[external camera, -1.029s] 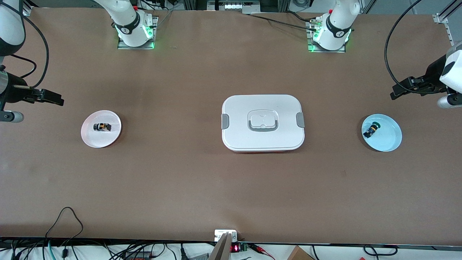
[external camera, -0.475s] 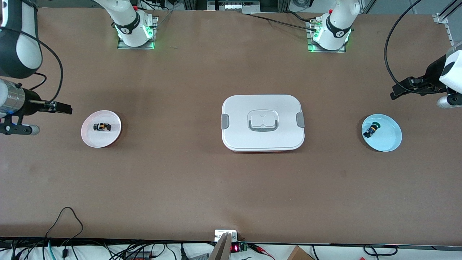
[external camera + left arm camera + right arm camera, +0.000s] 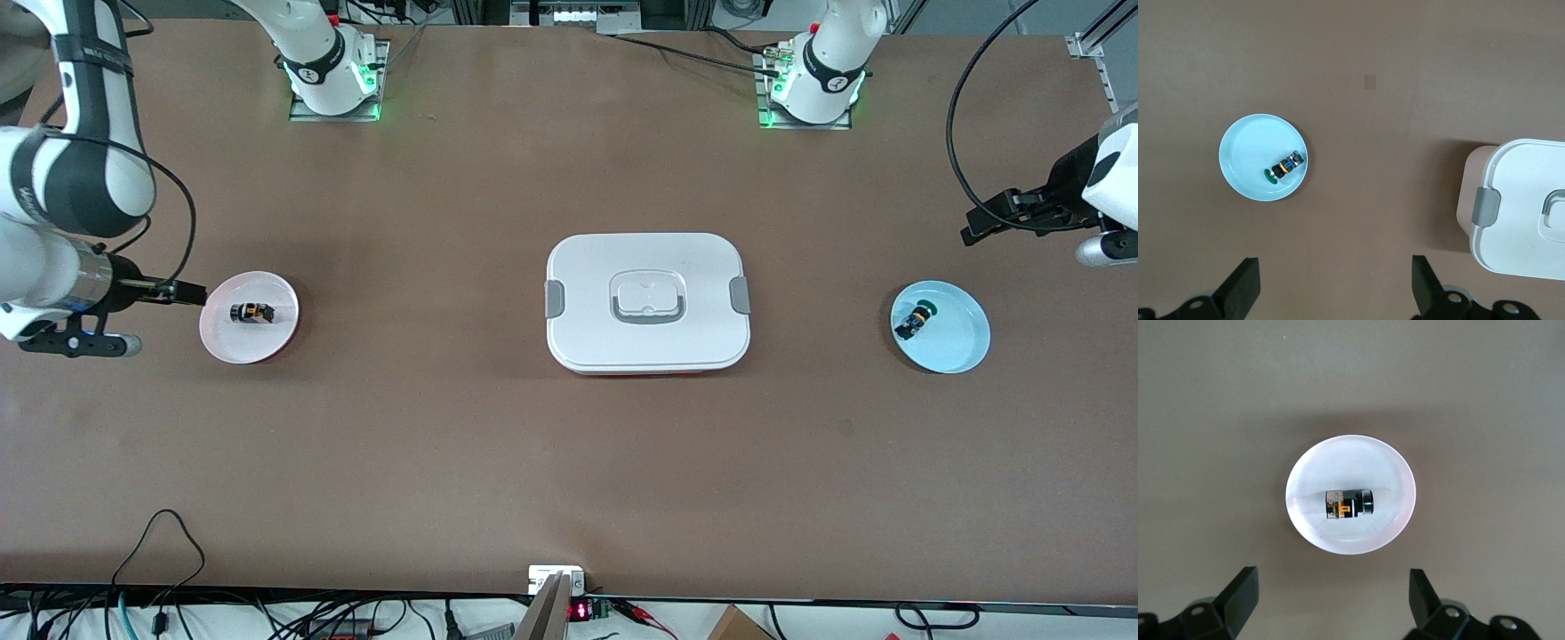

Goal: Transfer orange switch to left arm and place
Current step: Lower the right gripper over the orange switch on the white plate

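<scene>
Brown matte tabletop (image 3: 462, 444), evenly lit; cables (image 3: 160, 569) along near edge; aluminium framing (image 3: 1098, 40) at corner.

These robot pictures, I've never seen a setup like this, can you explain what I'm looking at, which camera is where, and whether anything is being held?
Two white robot arms are bolted along one edge of a brown table. The wide picture comes from a high camera facing them; the two close pictures come from cameras on the arms' wrists, looking down past their open black fingers.

In the middle sits a white lidded box. Toward the right arm's end, a pink plate holds the orange switch, a tiny black button part. Toward the left arm's end, a blue plate holds a similar part with a green cap.

The right gripper hangs by the pink plate's edge, open and empty. The left gripper waits near the blue plate, also open. Nothing is held.
</scene>
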